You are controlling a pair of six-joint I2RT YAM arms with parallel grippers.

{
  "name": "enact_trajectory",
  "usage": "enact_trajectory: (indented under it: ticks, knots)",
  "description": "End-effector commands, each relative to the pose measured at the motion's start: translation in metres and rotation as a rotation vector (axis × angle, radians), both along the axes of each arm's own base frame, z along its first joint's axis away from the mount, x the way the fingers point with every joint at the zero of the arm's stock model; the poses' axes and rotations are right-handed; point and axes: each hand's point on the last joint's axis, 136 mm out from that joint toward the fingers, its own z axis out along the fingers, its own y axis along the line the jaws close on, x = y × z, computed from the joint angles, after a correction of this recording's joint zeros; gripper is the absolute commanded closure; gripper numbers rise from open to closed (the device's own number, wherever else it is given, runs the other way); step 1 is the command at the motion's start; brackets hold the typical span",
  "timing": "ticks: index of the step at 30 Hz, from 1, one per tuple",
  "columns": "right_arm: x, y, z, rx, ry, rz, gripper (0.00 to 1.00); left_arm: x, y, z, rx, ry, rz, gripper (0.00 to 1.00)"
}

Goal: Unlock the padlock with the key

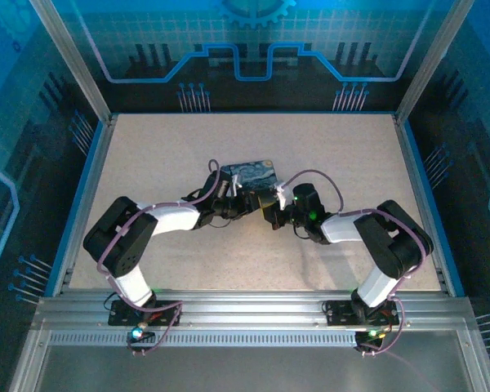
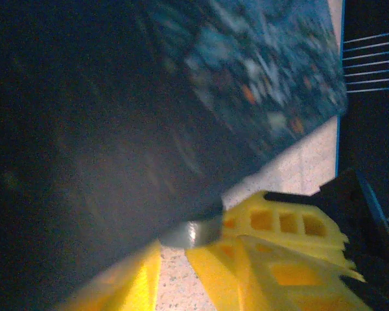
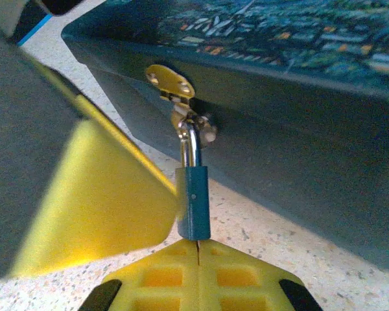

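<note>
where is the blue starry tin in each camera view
Top view: tin at the middle of the table.
Left wrist: close up, from upper left to top right.
Right wrist: across the top, padlock hanging on its front.
Shared landmark: the speckled table.

A robotics lab cell is indicated by two robot arms (image 1: 171, 219) bolted to an aluminium rail (image 1: 253, 314) at a speckled table (image 1: 335, 151) enclosed by blue circuit-printed panels (image 1: 147, 41).

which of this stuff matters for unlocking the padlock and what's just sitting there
For the job:
padlock, hanging from the gold hasp

Just there:
starry-print tin, which carries the hasp
speckled table
</note>
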Motion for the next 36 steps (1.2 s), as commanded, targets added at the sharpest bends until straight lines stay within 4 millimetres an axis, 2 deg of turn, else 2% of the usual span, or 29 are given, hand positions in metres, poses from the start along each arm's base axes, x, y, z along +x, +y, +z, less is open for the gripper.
enact_trajectory:
  ticks: [1, 7, 12, 20, 28, 36]
  knots:
    - [0.005, -0.001, -0.001, 0.018, 0.005, -0.041, 1.00, -0.005, -0.009, 0.012, -0.030, -0.016, -0.040, 0.56]
    - [0.002, -0.001, -0.004, 0.025, 0.033, -0.055, 1.00, -0.012, 0.009, 0.013, 0.012, -0.030, 0.008, 0.44]
    - [-0.002, 0.003, -0.003, 0.030, 0.080, -0.052, 1.00, -0.017, 0.020, 0.016, 0.003, -0.023, 0.065, 0.38]
    - [-0.016, 0.012, 0.003, 0.046, 0.227, -0.078, 1.00, -0.019, 0.032, 0.018, -0.072, 0.011, 0.191, 0.41]
    - [-0.020, 0.015, 0.013, 0.080, 0.343, -0.123, 1.00, -0.018, 0.028, 0.008, -0.132, 0.048, 0.219, 0.43]
    - [-0.020, 0.023, 0.011, 0.121, 0.438, -0.147, 1.00, -0.017, 0.025, -0.002, -0.150, 0.082, 0.233, 0.44]
